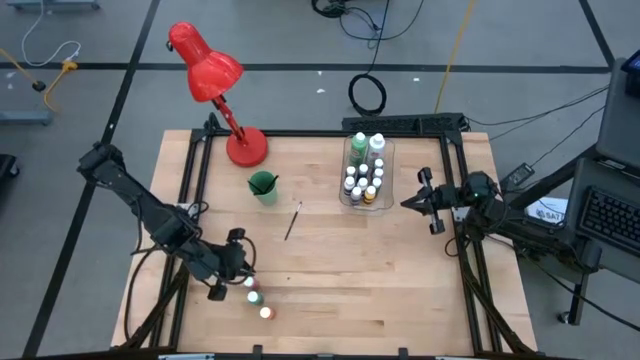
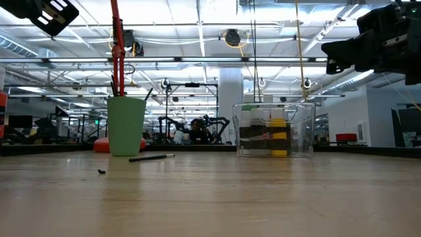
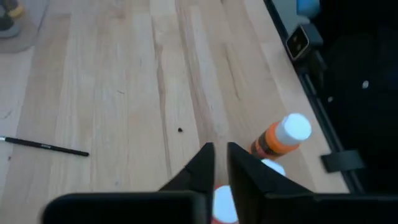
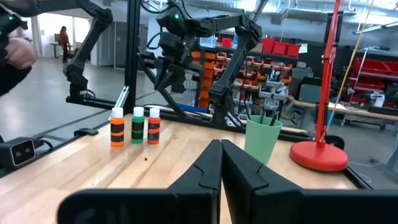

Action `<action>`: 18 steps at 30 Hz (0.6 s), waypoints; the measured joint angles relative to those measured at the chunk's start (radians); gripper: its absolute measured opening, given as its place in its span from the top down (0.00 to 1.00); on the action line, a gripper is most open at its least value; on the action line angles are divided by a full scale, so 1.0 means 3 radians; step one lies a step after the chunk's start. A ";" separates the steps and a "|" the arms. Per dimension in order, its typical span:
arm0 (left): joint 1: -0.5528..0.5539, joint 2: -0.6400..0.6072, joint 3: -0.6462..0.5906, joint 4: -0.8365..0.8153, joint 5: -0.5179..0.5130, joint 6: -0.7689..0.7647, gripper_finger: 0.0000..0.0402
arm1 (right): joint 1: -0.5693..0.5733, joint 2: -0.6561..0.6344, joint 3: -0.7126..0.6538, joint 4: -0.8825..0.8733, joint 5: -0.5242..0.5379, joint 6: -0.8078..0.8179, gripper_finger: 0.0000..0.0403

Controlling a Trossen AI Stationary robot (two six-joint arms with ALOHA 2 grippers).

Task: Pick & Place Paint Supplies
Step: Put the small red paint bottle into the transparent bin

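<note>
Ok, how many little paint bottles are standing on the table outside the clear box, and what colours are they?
Orange bottle: 1
Green bottle: 1
Red bottle: 1
Total: 3

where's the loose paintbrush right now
In the high view the paintbrush lies flat on the table's middle, alone, just right of the green cup and left of the clear bin.

Bright overhead lights, soft shadows, wrist pics w/ blurry foreground.
</note>
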 joint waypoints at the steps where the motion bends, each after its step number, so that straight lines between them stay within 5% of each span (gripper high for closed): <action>1: -0.0008 0.0010 -0.0001 -0.0005 0.0023 0.0065 0.87 | 0.0000 0.0000 0.0000 0.0000 0.0000 -0.0008 1.00; 11: -0.0020 0.0166 -0.0050 -0.0033 0.0351 -0.0053 0.51 | 0.0000 0.0002 -0.0001 -0.0034 -0.0001 0.0057 1.00; 18: -0.0009 0.0403 -0.0051 -0.0171 0.0347 -0.0081 0.38 | 0.0000 0.0003 -0.0001 -0.0033 -0.0001 0.0067 1.00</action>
